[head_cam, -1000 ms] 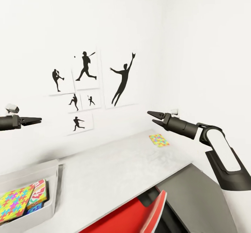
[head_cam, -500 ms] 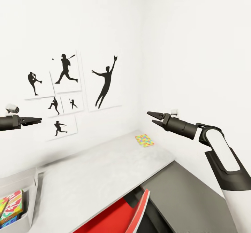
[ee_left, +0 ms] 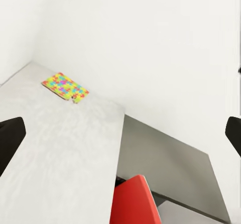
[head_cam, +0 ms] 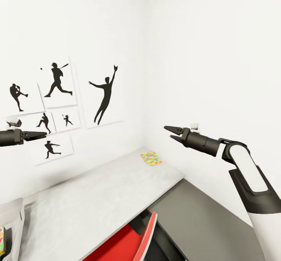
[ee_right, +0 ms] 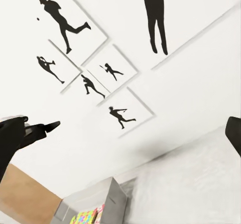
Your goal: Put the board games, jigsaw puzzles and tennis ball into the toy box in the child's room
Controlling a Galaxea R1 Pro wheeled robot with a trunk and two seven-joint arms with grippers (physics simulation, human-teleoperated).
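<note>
One jigsaw puzzle [head_cam: 151, 158] [ee_left: 64, 87] lies flat at the far corner of the table [head_cam: 97, 198], near the wall. A tiny yellowish speck [ee_left: 76, 99] touches its edge; I cannot tell whether it is the tennis ball. The grey toy box [head_cam: 11, 214] [ee_right: 108, 199] sits at the table's left end, cut by the picture edge, with colourful flat toys [ee_right: 88, 216] inside. My left gripper [head_cam: 39, 135] hovers open, high above the table's left part. My right gripper [head_cam: 171, 133] is open in the air above and right of the puzzle. The bed is out of view.
A red chair [head_cam: 132, 237] [ee_left: 133, 204] is tucked at the table's front edge. A lower dark-grey-topped cabinet [head_cam: 203, 218] [ee_left: 170, 158] adjoins the table's right end. White walls meet in a corner behind the puzzle, with black sports prints [head_cam: 58, 97] on the left wall.
The camera has swung to the right: prints, table and puzzle slid left in the picture and the toy box is nearly off the left edge. Both grippers stay open.
</note>
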